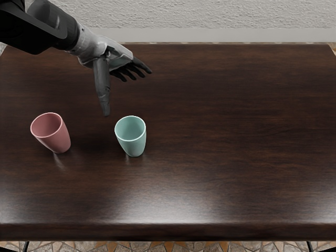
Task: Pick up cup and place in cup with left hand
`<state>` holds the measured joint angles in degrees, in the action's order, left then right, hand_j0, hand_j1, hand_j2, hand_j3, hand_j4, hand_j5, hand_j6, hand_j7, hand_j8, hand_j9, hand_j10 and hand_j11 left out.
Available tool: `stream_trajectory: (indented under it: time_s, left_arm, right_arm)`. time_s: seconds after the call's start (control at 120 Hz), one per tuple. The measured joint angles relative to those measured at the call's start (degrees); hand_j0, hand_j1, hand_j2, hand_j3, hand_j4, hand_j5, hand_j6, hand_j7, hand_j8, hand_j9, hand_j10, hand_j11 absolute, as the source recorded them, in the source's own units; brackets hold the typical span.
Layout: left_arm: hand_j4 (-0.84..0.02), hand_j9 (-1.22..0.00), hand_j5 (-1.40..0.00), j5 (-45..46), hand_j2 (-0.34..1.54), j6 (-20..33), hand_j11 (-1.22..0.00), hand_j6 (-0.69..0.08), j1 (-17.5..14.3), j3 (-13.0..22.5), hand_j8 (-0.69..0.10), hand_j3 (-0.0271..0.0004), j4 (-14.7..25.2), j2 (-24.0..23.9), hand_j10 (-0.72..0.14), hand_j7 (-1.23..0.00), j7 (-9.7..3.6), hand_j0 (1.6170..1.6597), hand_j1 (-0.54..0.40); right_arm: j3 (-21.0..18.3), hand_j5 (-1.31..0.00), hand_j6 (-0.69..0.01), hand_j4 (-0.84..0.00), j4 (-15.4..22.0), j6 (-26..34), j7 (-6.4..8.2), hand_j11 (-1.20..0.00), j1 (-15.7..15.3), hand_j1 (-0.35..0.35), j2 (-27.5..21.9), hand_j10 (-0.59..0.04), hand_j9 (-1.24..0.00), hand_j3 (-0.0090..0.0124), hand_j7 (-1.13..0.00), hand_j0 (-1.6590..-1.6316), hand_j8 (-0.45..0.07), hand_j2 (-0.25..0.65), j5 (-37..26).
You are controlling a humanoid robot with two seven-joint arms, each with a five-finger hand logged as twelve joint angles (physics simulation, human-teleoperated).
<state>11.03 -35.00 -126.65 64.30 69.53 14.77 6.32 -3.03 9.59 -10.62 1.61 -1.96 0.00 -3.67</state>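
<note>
Over wooden table (236,131), far L: left hand (107,55), fingers spread, empty. Standing apart on tabletop — pink cup (59,139), mint cup (134,146). Best descend alongside, close round wall approx. mid-ht. — lift w/o tilt.

- L cup (56,140) on tbl (236,131), toward its L side.
- R cup (133,146) on same tbl, a bit L of ctr.
- Cups side by side, apart, abt same depth.
- Wall (210,13) at far side, behind tbl.
- Floor (184,247) shows past tbl's near edge.
</note>
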Motion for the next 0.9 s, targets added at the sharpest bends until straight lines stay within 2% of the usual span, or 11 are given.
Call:
stream_trajectory:
  time_s: [0.075,0.167,0.417,0.483,0.575,0.625,0.675,0.733,0.783,0.9]
  left_arm:
    - [-0.016,-0.02,-0.02,0.0,0.0,0.0,-0.02,-0.016,0.0,0.0,-0.016,0.0,0.0,0.0,-0.016,-0.02,0.0,1.658,0.33]
    - [-0.016,-0.02,-0.02,0.0,0.0,0.0,-0.02,-0.016,0.0,0.0,-0.016,0.0,0.0,0.1,-0.016,-0.02,0.01,1.658,0.33]
    - [-0.016,-0.02,-0.02,-0.2,0.0,0.0,-0.02,-0.016,0.4,0.1,-0.016,0.0,-0.2,0.1,-0.015,-0.02,0.01,1.6581,0.331]
    - [-0.015,-0.02,-0.02,-1.3,0.0,0.0,-0.02,-0.015,0.6,0.2,-0.015,0.0,-0.6,-3.2,-0.014,-0.02,0.01,1.6581,0.332]
    - [-0.014,-0.02,-0.02,-1.9,0.0,0.0,-0.02,-0.014,-0.9,0.5,-0.014,0.0,-0.2,-5.6,-0.013,-0.02,0.03,1.6581,0.333]
    - [-0.013,-0.02,-0.02,-0.9,0.0,0.4,-0.02,-0.013,-3.6,0.6,-0.013,0.0,2.9,-6.5,-0.013,-0.02,-0.01,1.6581,0.334]
    - [-0.013,-0.02,-0.02,1.3,0.0,4.4,-0.02,-0.013,-4.9,0.7,-0.013,0.0,7.4,-6.6,-0.013,-0.02,-0.5,1.6581,0.334]
    - [-0.012,-0.02,-0.02,4.0,0.0,11.0,-0.02,-0.012,-5.1,0.6,-0.012,0.0,11.9,-7.9,-0.012,-0.02,-3.04,1.6581,0.335]
    - [-0.012,-0.02,-0.02,5.6,0.0,17.6,-0.02,-0.012,-5.1,0.4,-0.012,0.0,15.3,-8.9,-0.012,-0.02,-4.52,1.6581,0.335]
    - [-0.012,-0.01,-0.01,8.9,0.0,31.0,-0.01,-0.012,-4.4,0.1,-0.012,0.0,20.5,-10.3,-0.012,-0.01,-6.15,1.6581,0.335]
  right_arm:
    - [0.0,-0.02,-0.015,-0.015,0.0,0.0,-1.39,-0.02,-0.1,-0.331,0.0,-0.015,-0.02,0.0,-0.02,-1.658,-0.015,-0.003,0.0]
    - [0.0,-0.02,-0.015,-0.015,-0.1,0.2,-2.19,-0.02,-0.5,-0.331,0.0,-0.015,-0.02,0.0,-0.02,-1.658,-0.015,-0.003,0.0]
    - [0.1,-0.02,-0.015,-0.015,-0.2,0.2,-2.7,-0.02,-1.8,-0.331,0.0,-0.015,-0.02,0.0,-0.02,-1.6581,-0.015,-0.003,0.0]
    - [0.1,-0.02,-0.015,-0.015,-0.2,0.2,-2.73,-0.02,-1.9,-0.331,0.0,-0.015,-0.02,0.0,-0.02,-1.6581,-0.015,-0.003,0.0]
    - [0.1,-0.02,-0.015,-0.015,-0.2,0.2,-2.74,-0.02,-1.9,-0.331,0.0,-0.015,-0.02,0.0,-0.02,-1.6581,-0.015,-0.003,0.0]
    - [0.1,-0.02,-0.015,-0.015,-0.2,0.2,-2.75,-0.02,-1.9,-0.331,0.0,-0.015,-0.02,0.0,-0.02,-1.6581,-0.015,-0.003,0.0]
    - [0.1,-0.02,-0.015,-0.015,-0.2,0.2,-2.75,-0.02,-2.0,-0.331,0.0,-0.015,-0.02,0.0,-0.02,-1.6581,-0.015,-0.003,0.0]
    - [0.1,-0.02,-0.015,-0.015,-0.2,0.2,-2.75,-0.02,-2.0,-0.331,0.0,-0.015,-0.02,0.0,-0.02,-1.6581,-0.015,-0.003,0.0]
    - [0.1,-0.02,-0.015,-0.015,-0.2,0.2,-2.75,-0.02,-2.0,-0.331,0.0,-0.015,-0.02,0.0,-0.02,-1.6581,-0.015,-0.003,0.0]
    - [0.1,-0.02,-0.015,-0.015,-0.2,0.2,-2.75,-0.02,-2.0,-0.331,0.0,-0.015,-0.02,0.0,-0.02,-1.6581,-0.015,-0.003,0.0]
